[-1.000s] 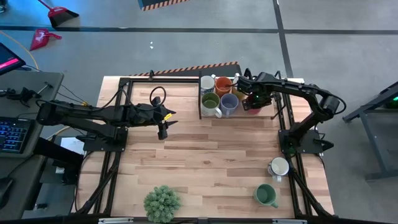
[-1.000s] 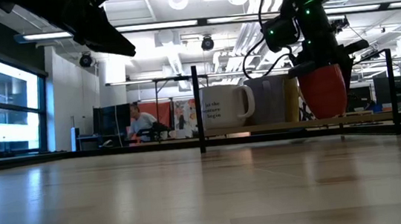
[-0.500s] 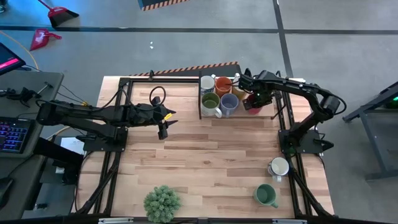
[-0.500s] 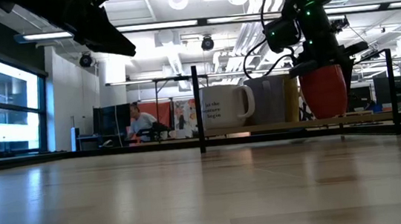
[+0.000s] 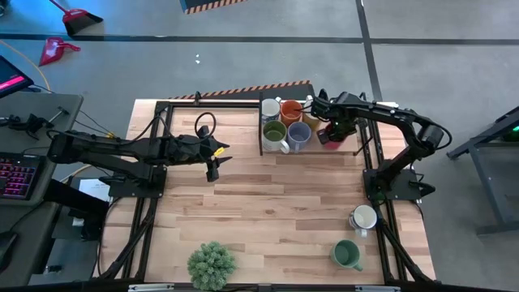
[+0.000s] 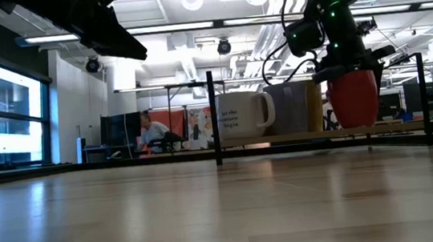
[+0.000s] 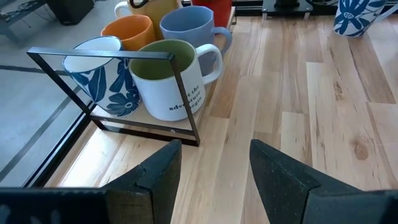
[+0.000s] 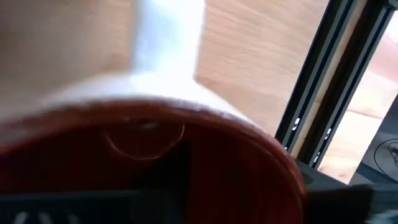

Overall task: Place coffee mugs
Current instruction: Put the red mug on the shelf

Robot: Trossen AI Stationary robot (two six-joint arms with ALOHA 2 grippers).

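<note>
Eight mugs on the surface (image 5: 243,203): six clustered by the rack (image 5: 261,134), two apart near the right edge, one potted plant (image 5: 212,264), two claws.

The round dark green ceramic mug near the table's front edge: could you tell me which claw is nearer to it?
Right. The right claw is releasing a red mug at the rack, on the dark green mug's side; the left claw hovers mid-table, farther away.
</note>
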